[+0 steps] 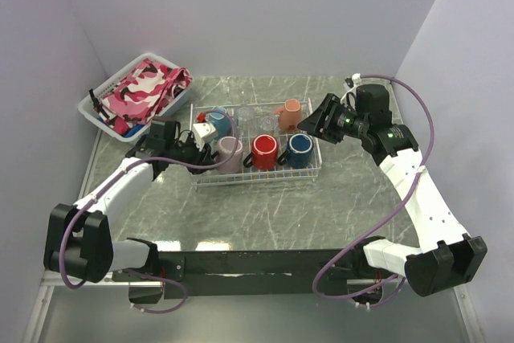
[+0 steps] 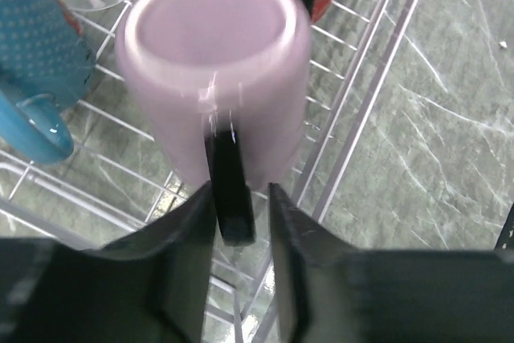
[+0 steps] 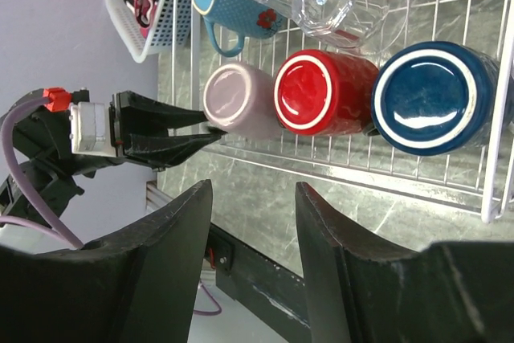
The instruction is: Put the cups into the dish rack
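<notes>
Narrowly parted, the left pincer straddles the handle of the mauve mug.
Rigid, slick, chippable ceramic; I'd judge that handle between the fingers the surest hold. The right pincer is wide and empty.

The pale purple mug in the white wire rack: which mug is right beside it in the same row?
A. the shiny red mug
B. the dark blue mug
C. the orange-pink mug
A: the shiny red mug sits directly beside the pale purple mug in the near row of the white wire rack, and the dark blue mug comes only after the red one.
</notes>
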Robot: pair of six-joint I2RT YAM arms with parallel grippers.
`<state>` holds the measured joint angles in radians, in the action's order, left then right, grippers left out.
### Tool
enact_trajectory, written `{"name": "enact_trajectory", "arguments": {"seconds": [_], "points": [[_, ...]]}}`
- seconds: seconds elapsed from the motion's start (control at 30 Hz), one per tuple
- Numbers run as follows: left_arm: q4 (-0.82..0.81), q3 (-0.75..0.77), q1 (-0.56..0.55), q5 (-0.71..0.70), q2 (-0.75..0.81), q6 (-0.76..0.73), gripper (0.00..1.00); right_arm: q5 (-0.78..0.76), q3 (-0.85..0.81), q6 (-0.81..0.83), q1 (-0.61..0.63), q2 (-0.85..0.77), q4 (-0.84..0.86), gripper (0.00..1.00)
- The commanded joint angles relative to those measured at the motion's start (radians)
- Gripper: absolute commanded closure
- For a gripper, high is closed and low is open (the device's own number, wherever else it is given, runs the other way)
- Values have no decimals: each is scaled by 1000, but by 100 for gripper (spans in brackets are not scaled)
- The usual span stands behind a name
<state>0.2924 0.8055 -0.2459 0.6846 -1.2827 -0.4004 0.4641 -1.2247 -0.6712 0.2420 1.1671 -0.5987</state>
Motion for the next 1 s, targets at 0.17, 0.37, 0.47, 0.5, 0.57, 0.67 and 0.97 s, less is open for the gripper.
{"name": "enact_trajectory", "arguments": {"seconds": [0.17,0.37,0.47,0.5,0.57,0.67,0.97], "points": [[240,24,17,-82,-75,18,50,-5,-33,22,-6,-23,-13,46],[275,90,17,-43,-63,64,50,-5,-7,16,-4,-43,-4,45],[290,167,17,-7,-53,110,50,-13,-13,31,-7,-41,-26,42],[300,217,17,3,-50,138,49,-21,-16,38,-6,-41,-33,42],[317,280,17,30,-47,176,49,-28,-42,67,-1,-34,-64,35],[338,403,17,43,-52,242,47,-79,-102,125,43,0,-142,24],[330,618,-41,-192,-87,393,23,-594,-405,216,405,270,-495,0]]}}
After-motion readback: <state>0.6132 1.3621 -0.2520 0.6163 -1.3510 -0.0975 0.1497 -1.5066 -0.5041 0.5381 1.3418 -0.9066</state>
